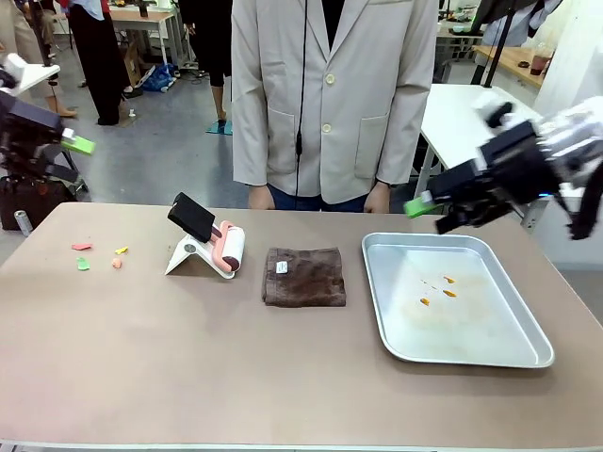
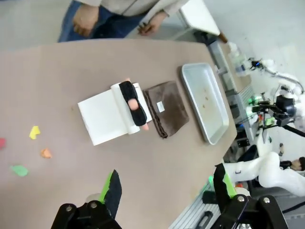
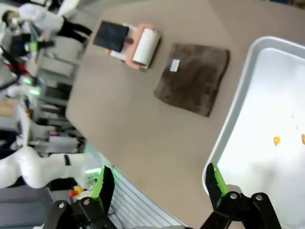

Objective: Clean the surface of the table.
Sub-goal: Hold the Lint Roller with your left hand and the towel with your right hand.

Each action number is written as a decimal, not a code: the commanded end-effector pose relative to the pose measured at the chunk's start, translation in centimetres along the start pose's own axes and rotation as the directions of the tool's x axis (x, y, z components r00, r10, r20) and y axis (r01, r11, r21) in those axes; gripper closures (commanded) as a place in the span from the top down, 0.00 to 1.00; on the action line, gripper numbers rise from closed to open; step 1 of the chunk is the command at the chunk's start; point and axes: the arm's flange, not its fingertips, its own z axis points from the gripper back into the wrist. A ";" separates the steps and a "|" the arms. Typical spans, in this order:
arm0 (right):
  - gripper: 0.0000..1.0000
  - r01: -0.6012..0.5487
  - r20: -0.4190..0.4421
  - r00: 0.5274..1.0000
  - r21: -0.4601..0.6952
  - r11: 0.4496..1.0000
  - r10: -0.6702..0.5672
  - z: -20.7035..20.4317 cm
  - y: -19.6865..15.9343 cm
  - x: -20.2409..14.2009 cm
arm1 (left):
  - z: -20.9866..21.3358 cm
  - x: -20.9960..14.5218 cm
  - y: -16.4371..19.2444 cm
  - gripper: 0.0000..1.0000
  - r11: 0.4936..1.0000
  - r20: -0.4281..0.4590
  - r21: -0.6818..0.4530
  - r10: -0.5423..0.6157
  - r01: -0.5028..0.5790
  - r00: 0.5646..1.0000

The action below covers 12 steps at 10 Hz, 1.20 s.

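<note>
Floor (image 1: 160, 141): smooth grey, upper left of frame.
White table (image 1: 462, 108): upper right of centre.
Wooden desk (image 1: 141, 15): top left.
Wooden worktop (image 1: 513, 62): top right corner.

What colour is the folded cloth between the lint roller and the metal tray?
The cloth is dark brown, with a small white label; clearest in the right wrist view.

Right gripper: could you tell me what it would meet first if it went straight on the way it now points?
Probably bare table, just beside the brown cloth; depth is unclear.

Lint roller (image 1: 231, 252), brown cloth (image 1: 303, 276), metal tray (image 1: 471, 325)
</note>
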 end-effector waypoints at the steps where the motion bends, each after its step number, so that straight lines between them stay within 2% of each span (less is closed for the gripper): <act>1: 1.00 -0.034 -0.027 0.999 -0.161 0.986 0.029 -4.1 1.4 2.1 | -1.0 1.3 -0.3 1.00 0.999 -0.085 0.036 -0.013 0.016 0.996; 3: 1.00 -0.059 -0.025 0.998 -0.306 0.950 0.054 -8.9 3.2 2.6 | -2.9 2.2 -0.9 1.00 0.998 -0.142 0.055 -0.029 0.037 0.989; 4: 1.00 -0.061 -0.012 0.998 -0.315 0.947 0.061 -10.0 3.5 2.6 | -3.2 2.5 -0.8 1.00 0.997 -0.154 0.075 -0.018 0.030 0.988; 5: 1.00 -0.048 0.056 0.995 -0.389 0.920 0.076 -9.6 3.2 2.6 | -2.5 2.6 -0.7 1.00 0.995 -0.122 0.079 -0.044 0.054 0.992; 6: 1.00 -0.107 -0.026 0.994 -0.262 0.959 0.104 -8.9 3.4 1.5 | -3.7 1.9 -0.7 1.00 0.998 -0.133 0.041 -0.038 0.044 0.990; 10: 1.00 -0.105 -0.015 0.994 -0.278 0.955 0.105 -9.5 3.3 1.9 | -3.6 2.1 -0.5 1.00 0.998 -0.137 0.051 -0.041 0.049 0.990; 11: 1.00 -0.027 -0.053 0.999 -0.356 0.934 0.009 -10.4 3.5 3.4 | -3.9 3.8 -0.9 1.00 0.995 -0.087 0.084 0.054 -0.047 0.995; 12: 1.00 0.001 -0.067 0.997 -0.390 0.921 -0.030 -12.5 3.6 5.2 | -5.1 5.0 -1.1 1.00 0.984 -0.142 0.060 0.176 -0.169 0.974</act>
